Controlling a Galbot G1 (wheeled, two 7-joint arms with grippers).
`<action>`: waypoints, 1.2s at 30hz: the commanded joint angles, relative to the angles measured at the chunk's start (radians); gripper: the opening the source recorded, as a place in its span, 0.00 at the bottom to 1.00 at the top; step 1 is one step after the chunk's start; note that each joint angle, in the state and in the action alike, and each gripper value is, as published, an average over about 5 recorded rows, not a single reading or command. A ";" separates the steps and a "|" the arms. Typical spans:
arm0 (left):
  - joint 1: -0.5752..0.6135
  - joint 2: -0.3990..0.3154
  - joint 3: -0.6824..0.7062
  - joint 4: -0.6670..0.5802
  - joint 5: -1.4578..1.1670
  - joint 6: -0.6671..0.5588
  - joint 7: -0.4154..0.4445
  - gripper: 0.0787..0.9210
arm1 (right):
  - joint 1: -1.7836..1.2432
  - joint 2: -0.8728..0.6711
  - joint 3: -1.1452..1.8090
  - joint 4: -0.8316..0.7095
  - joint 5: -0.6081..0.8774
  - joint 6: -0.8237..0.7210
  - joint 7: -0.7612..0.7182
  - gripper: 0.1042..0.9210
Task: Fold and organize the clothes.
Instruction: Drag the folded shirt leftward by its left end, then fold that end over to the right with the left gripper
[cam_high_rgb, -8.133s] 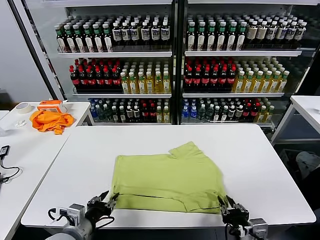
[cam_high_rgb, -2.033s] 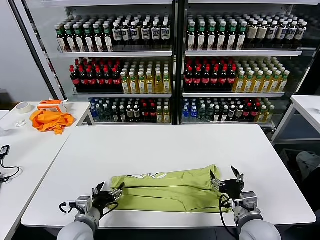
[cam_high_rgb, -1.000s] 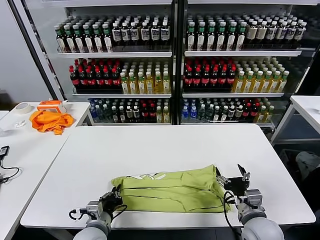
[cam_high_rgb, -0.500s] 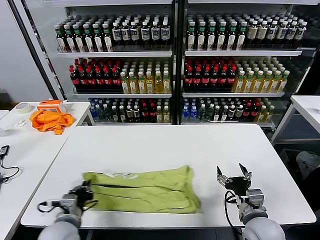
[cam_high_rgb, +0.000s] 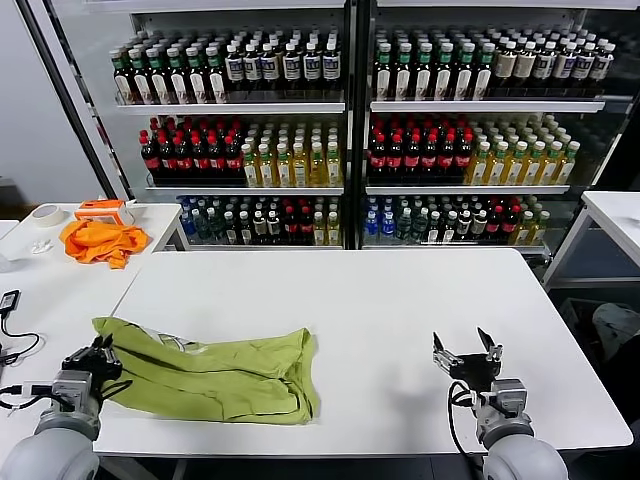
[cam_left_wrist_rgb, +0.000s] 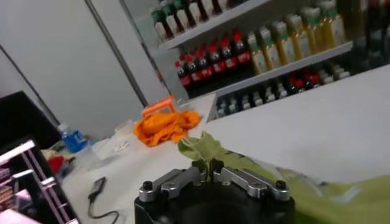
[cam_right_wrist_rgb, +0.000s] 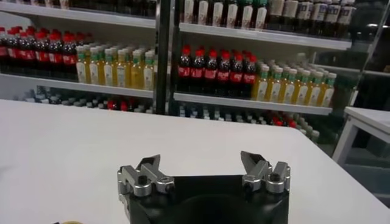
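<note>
The lime T-shirt (cam_high_rgb: 215, 368), folded into a long rumpled band, lies at the near left of the white table (cam_high_rgb: 380, 300), its left end past the table's left edge. My left gripper (cam_high_rgb: 100, 352) is shut on that end; in the left wrist view a peak of the green cloth (cam_left_wrist_rgb: 204, 149) sticks up from between the shut jaws of my left gripper (cam_left_wrist_rgb: 209, 168). My right gripper (cam_high_rgb: 466, 350) hovers open over the bare near right of the table, well apart from the shirt. Nothing lies between its fingers in the right wrist view, where my right gripper (cam_right_wrist_rgb: 203, 164) faces the shelves.
A second white table (cam_high_rgb: 40, 290) stands at the left with an orange garment (cam_high_rgb: 98, 241), a tape roll (cam_high_rgb: 46, 214) and a black cable (cam_high_rgb: 12, 345). Shelves of bottles (cam_high_rgb: 340, 140) fill the background. Another table (cam_high_rgb: 615, 215) is at the far right.
My left gripper has dragged the shirt left across the table, from the near middle to the left edge. The right gripper has stayed open at the near right, now far from the shirt.
</note>
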 joint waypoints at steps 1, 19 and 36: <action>-0.120 -0.121 0.265 -0.084 -0.115 0.010 0.025 0.04 | -0.009 0.000 0.014 0.001 -0.001 0.001 0.000 0.88; -0.237 -0.264 0.484 0.018 -0.135 0.011 0.021 0.04 | -0.030 0.015 0.034 0.002 -0.018 -0.003 -0.001 0.88; -0.255 -0.320 0.505 0.052 -0.205 0.009 0.018 0.05 | -0.027 0.016 0.018 0.001 -0.030 -0.005 -0.002 0.88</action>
